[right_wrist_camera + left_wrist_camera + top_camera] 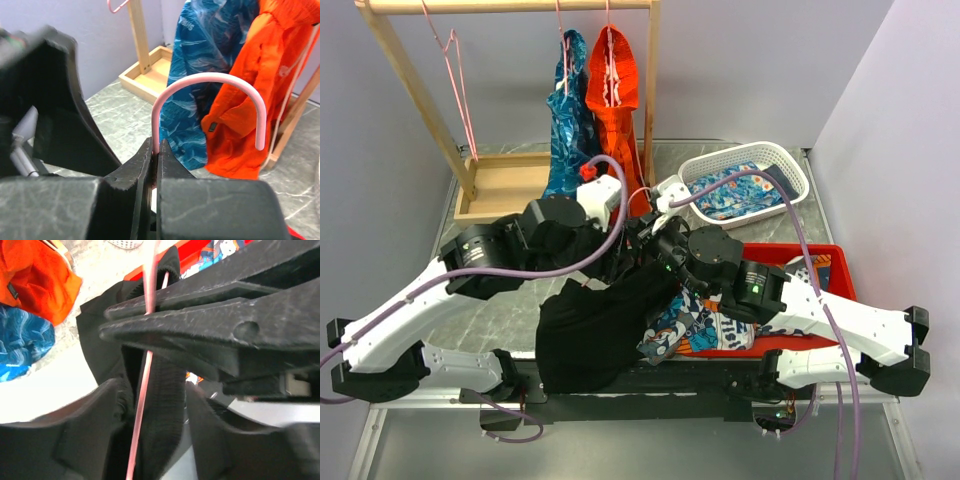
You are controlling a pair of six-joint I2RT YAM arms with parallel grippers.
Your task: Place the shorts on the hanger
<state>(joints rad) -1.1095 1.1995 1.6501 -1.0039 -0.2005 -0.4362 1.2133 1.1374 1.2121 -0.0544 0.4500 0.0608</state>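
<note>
Black shorts hang between the two arms and drape toward the near edge of the worktop, their waistband folds lying along the pink wire hanger. The left tool is open beside a thin run of that wire, with fabric just behind it. The right tool pinches the stem directly beneath the hook — jaws closed tight.

2 arms, white shell links with black cylindrical joint housings: left arm, right arm. 1 purple cable runs along each. Small green light on a right-arm joint. Black base blocks. Right fingers: matte black, finely scratched, 1 round recess. Left fingers: same scuffed black.
</note>
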